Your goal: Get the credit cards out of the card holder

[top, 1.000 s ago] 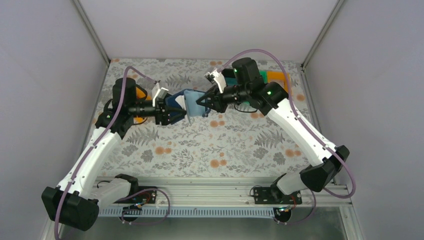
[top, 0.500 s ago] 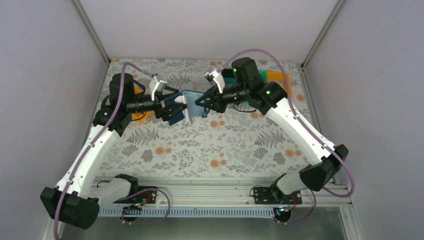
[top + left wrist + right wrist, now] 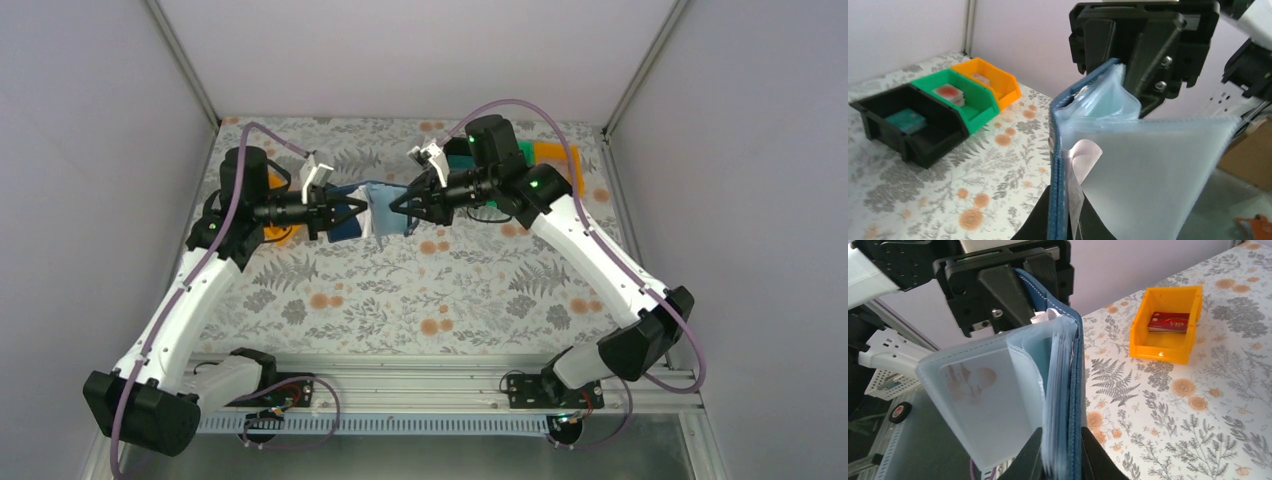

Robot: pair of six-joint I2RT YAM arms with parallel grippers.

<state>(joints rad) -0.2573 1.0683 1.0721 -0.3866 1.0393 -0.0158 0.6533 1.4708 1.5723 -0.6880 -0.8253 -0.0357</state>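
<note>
Hanging — card holder (image 3: 385,218) clamped by both jaws.

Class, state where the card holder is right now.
In the top view, the card holder is held above the far middle of the table, between the left fingers and right fingers.

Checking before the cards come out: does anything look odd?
The card holder is held midair between the left gripper and right gripper, clear sleeves splayed wide; a white slip curls loose near its spine.
</note>
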